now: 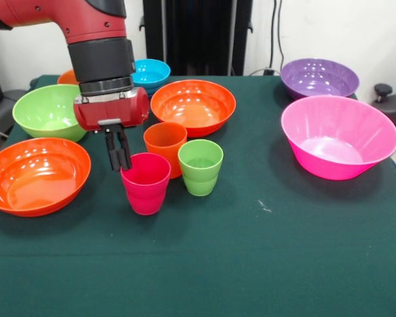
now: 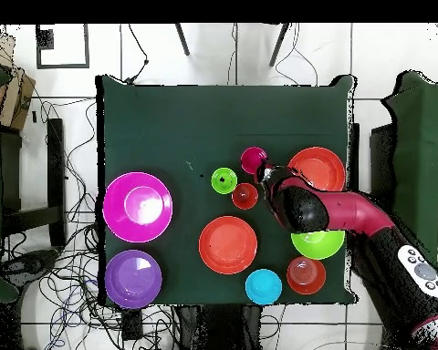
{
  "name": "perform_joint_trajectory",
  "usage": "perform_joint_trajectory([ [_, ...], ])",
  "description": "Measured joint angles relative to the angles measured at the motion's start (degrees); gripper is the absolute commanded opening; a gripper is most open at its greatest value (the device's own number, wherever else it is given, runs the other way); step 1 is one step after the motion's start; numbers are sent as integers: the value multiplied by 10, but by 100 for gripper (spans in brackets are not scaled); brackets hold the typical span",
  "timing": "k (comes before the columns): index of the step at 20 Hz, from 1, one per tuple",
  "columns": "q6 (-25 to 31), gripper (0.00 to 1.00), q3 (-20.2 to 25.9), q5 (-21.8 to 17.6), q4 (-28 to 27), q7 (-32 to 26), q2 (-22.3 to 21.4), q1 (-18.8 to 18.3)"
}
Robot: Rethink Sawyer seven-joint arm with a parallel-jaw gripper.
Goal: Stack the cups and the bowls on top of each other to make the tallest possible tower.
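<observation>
Three cups stand together mid-table: a magenta-red cup (image 1: 145,183) (image 2: 253,160), an orange cup (image 1: 165,146) (image 2: 245,195) behind it and a light green cup (image 1: 200,166) (image 2: 224,180) beside it. All are upright and none is stacked. My gripper (image 1: 119,153) (image 2: 265,171) hangs at the left of the magenta-red cup's rim, fingers closed on it with the cup's wall between them. The bowls sit apart: two wide orange bowls (image 1: 36,175) (image 1: 193,105), a green bowl (image 1: 46,111), a small blue bowl (image 1: 150,71), a purple bowl (image 1: 319,77) and a large pink bowl (image 1: 338,135). A small orange bowl (image 1: 67,77) (image 2: 306,274) is mostly hidden by the arm.
The dark green table (image 1: 251,264) has open cloth along its front edge and between the cups and the pink bowl. The arm (image 2: 350,214) reaches over the green bowl (image 2: 318,241). Cables lie on the floor around the table.
</observation>
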Motion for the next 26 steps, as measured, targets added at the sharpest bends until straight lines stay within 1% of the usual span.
perform_joint_trajectory([
  [14, 0, 0, 0, 0, 3, 0, 0, -10],
  [26, 0, 0, 0, 0, 21, 0, 0, -12],
])
